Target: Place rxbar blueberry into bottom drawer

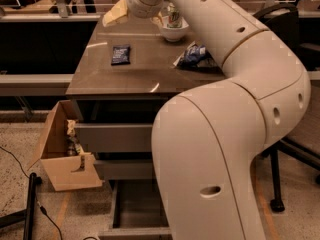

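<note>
Up behind one rxbar blueberry [120, 54] on the table [140, 76] hang the jaws, opening impossible to tell.

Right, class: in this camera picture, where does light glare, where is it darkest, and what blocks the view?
Camera view: glare streaks the cabinet top, brightest near its front edge; the rxbar blueberry lies in even light; the claw hangs over the top's far left corner; deepest shadow sits under the top; the robot arm hides much of the open bottom drawer.
</note>
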{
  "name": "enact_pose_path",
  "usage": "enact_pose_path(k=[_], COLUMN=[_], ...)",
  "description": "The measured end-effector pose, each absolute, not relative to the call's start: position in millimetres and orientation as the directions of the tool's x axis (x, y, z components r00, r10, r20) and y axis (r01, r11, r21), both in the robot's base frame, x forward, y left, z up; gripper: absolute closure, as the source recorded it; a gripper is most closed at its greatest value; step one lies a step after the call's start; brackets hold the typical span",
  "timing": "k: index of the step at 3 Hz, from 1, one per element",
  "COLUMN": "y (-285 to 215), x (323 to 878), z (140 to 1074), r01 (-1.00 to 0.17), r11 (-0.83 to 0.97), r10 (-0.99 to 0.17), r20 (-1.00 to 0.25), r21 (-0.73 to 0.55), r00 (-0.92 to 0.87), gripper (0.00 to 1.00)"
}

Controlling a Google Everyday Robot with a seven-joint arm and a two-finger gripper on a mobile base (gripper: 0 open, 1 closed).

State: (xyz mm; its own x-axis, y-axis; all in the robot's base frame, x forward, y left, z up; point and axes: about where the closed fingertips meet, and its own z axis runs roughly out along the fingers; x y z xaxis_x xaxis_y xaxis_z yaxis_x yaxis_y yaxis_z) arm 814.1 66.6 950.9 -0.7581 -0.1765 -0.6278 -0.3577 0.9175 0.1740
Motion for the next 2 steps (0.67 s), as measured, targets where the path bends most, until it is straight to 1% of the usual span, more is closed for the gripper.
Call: enact_pose_path(k=[1,2], y=[67,99], x=[814,810], z=[949,940], r01=[-0.36,-0.41], r11=[0.92,0.898], r10=[-0.192,-0.229], r20=[-0.625,-0.629], r21=[0.152,0.158], r00=[-0.757,-0.743], gripper=[0.0,0.0])
